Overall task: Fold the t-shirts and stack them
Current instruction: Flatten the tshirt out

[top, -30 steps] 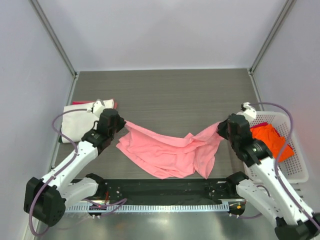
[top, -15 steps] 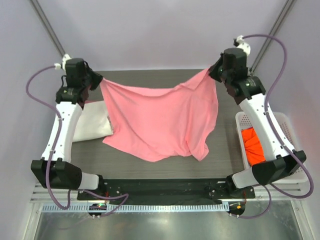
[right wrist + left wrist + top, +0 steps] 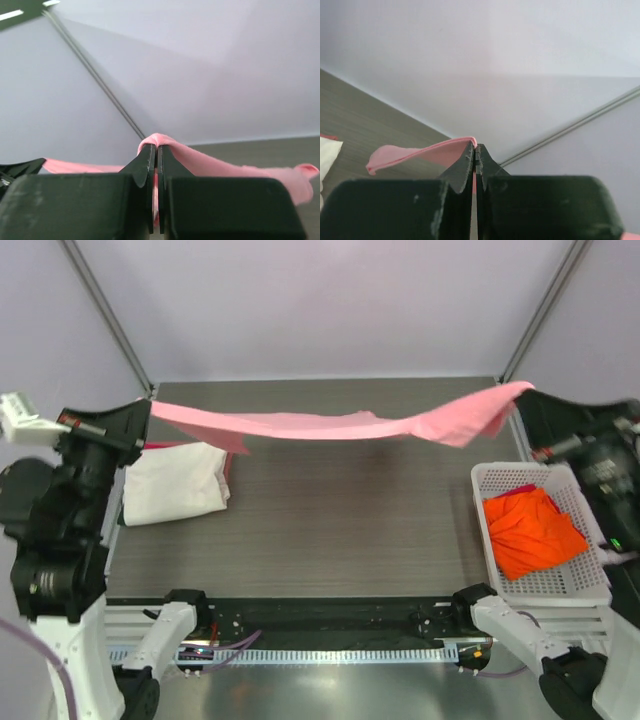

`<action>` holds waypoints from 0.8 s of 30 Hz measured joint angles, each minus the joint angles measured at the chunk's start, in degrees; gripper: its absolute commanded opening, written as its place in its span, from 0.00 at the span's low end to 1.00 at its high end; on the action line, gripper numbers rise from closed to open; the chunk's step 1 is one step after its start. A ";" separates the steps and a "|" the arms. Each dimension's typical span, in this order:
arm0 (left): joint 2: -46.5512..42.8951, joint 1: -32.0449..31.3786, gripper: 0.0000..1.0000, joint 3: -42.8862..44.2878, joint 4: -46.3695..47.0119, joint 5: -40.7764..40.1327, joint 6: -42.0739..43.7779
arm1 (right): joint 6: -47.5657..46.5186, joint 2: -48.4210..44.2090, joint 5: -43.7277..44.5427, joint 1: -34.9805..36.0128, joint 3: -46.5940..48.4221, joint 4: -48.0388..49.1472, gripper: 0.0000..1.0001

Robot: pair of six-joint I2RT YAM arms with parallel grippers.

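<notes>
Plain throughout, the light pink soft cotton t-shirt [image 3: 330, 425]. Cream-white on the folded cotton t-shirt [image 3: 175, 485], with a thin red fabric edge [image 3: 165, 446] alongside. Bright orange crumpled t-shirt [image 3: 530, 530] against the white plastic mesh basket [image 3: 520, 472]. Dark grey streaked grain on the bench [image 3: 340, 530].

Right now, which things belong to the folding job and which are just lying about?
Job:
pink shirt, stretched in the air
folded white shirt
red shirt, edge showing under the white one
orange shirt

Lying about:
white basket, holding the orange shirt

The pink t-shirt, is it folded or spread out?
Spread out: the pink t-shirt hangs stretched above the table, pinched by the left gripper and the right gripper.
</notes>
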 measured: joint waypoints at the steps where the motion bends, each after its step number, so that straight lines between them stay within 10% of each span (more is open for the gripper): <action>1: -2.32 0.00 0.00 0.20 -0.50 0.00 -0.07 | -0.04 -2.12 -0.46 0.00 0.81 -0.33 0.01; 11: -3.45 0.02 0.00 8.33 -3.74 0.55 -0.98 | -1.05 -5.38 -0.22 0.00 16.98 -2.01 0.01; 24: 15.74 0.02 0.00 -16.94 5.53 2.14 -3.93 | -3.50 18.21 12.35 -0.26 -6.64 1.73 0.01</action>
